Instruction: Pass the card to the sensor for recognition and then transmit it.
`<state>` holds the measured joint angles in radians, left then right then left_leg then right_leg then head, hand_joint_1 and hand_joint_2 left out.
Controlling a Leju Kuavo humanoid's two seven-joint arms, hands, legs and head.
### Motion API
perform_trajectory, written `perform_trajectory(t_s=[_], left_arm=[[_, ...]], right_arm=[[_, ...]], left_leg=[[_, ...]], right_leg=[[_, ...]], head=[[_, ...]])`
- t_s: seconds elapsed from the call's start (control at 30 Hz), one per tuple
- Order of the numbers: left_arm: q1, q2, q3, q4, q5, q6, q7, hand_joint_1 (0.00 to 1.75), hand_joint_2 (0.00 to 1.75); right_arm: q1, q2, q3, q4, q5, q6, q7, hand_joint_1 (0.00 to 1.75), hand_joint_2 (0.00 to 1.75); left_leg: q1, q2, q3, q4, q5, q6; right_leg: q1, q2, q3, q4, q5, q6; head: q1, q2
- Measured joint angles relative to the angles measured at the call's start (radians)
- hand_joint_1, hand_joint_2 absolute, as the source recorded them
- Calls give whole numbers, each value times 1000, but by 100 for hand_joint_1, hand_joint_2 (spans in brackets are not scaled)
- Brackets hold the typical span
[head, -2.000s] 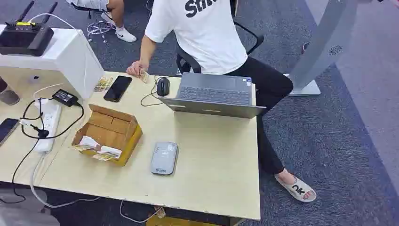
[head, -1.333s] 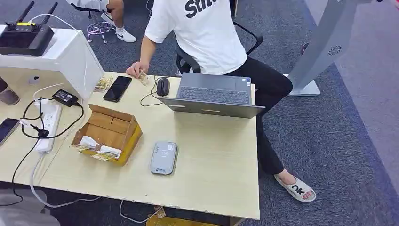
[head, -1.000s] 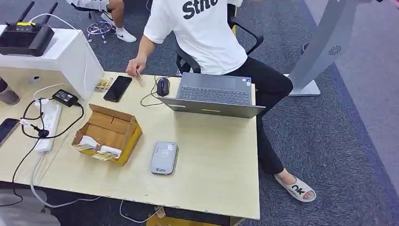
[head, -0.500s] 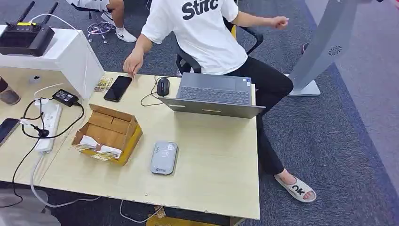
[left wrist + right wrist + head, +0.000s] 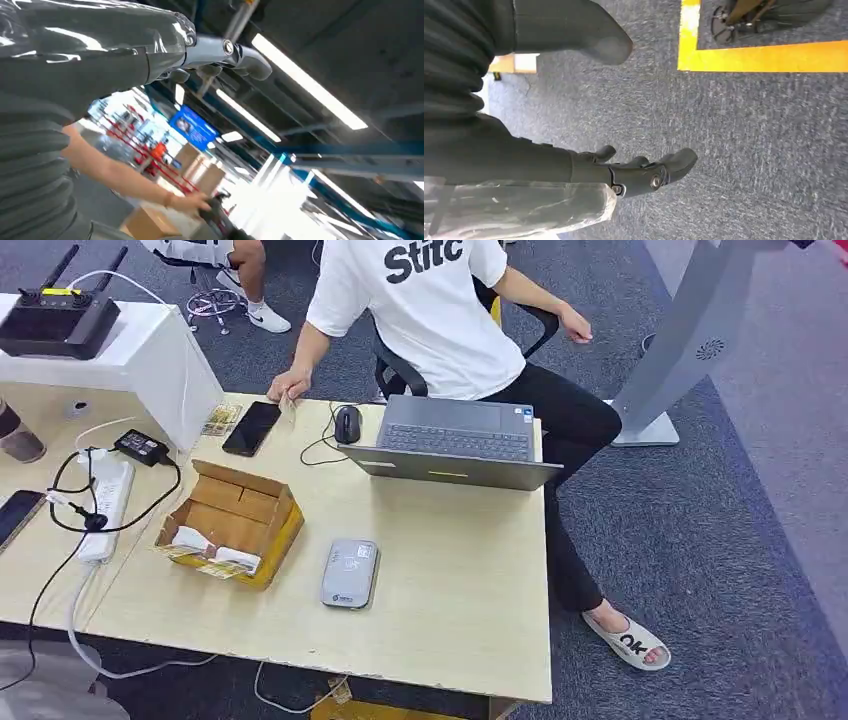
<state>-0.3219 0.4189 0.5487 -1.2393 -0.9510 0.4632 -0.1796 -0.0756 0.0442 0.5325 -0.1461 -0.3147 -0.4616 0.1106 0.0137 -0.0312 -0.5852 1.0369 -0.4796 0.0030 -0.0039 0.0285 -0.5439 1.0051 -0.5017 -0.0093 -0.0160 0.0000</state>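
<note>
Farther back, a card [image 5: 289,405] sits pinched in a person's hand [image 5: 288,386] at the table's [image 5: 450,580] far edge, beside a phone [image 5: 251,428]. Nearer, the grey sensor [image 5: 349,574] lies flat beside an open box [image 5: 230,524] holding cards. Both robot hands, left [image 5: 220,52] and right [image 5: 624,170], are empty, fingers apart.
</note>
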Motion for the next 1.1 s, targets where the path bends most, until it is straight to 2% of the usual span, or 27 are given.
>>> perform_trajectory(t_s=[0.1, 0.33, 0.53, 0.7, 0.9, 1.0, 1.1], left_arm=[[-37, 0, -89, 55, 27, 17, -12, 0, 175], [-131, -17, -176, 180, 13, 64, -47, 0, 175], [-195, -96, -283, 248, -62, 57, -73, 0, 175], [-207, -168, -412, 241, -124, 20, -40, 0, 175], [-207, -241, -558, 170, -231, -3, -6, 0, 175], [-206, -260, -622, 134, -309, 1, 30, 0, 175], [-206, -275, -678, 107, -344, 3, 48, 0, 175]], right_arm=[[3, -4, 0, 0, -10, -6, -10, 0, 175], [2, -16, 0, 0, -24, -7, -13, 0, 175], [3, -25, 0, 0, -30, -6, -6, 0, 175], [5, -32, 0, 0, -30, 2, -6, 0, 175], [6, -35, 3, 0, -25, 16, -6, 0, 175], [7, -36, 10, 0, -17, 24, -1, 0, 175], [7, -36, 24, 0, -6, 26, 0, 0, 175]], left_leg=[[0, 5, 0, 0, 0, 0], [0, 5, -1, 0, 0, 0], [0, 4, -1, 0, 1, 1], [-2, 4, -1, 1, 0, 1], [-2, 4, -2, 1, 0, 1], [-2, 4, -2, 1, 0, 1], [-1, 4, -2, 1, 0, 1]], right_leg=[[0, 6, -3, 0, 1, 1], [0, 5, -5, -1, 1, 1], [-1, 4, -4, -1, 1, 2], [-2, 5, -4, -1, 1, 2], [-2, 5, -5, -1, 1, 2], [-2, 5, -5, -1, 1, 2], [-2, 5, -5, -1, 1, 2]], head=[[0, 0], [0, 0], [1, 0], [0, 0], [0, 0], [0, 0], [0, 0]])
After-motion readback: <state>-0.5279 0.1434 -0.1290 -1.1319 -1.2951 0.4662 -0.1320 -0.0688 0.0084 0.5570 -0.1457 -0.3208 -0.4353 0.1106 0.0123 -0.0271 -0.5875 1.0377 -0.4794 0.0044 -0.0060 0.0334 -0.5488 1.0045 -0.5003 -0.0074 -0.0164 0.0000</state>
